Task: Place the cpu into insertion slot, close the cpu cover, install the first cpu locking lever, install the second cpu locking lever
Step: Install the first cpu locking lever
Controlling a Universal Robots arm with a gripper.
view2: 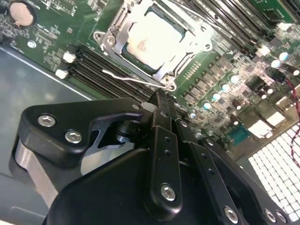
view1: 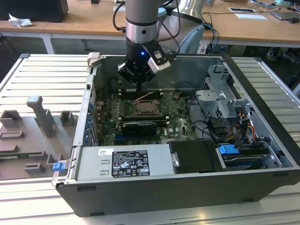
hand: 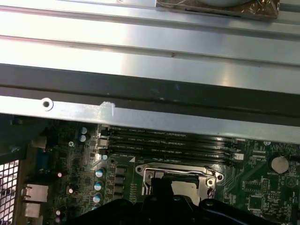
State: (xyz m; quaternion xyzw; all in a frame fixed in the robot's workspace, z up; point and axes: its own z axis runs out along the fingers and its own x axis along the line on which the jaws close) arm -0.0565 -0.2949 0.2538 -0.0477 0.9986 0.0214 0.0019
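On the slatted metal table (view1: 28, 75) you had the open computer case (view1: 187, 197) lying with its inside facing up. A grey moulded fixture (view1: 42, 117) sat on the table at the exterior view's left. Along the case's near wall lay the grey labelled power-supply box (view1: 126, 161). Toward the exterior view's right stood the metal drive cage (view1: 220, 96), with a tangle of cables (view1: 243, 124) beside it.

Your arm (view1: 143, 28) reached down into the case over the green circuit board (view1: 180, 119). Its gripper (view2: 159, 98) had its 2 fingers pressed together with nothing visible between them. It hung low, just beside the insertion slot (view2: 101, 36). Long black memory slots (view2: 93, 63) ran along that side of the socket, between it and the gripper.

The cpu cover (view2: 190, 49) lay flat over the slot, framing the cpu (view2: 152, 37). The cpu sat inside with its pale top showing through the cut-out.

1 thin wire lever (view2: 126, 77) stuck out free across the memory slots, its end near the fingertips. You could not tell whether they touched. 1 coin battery (view2: 22, 13) sat well apart on the board.
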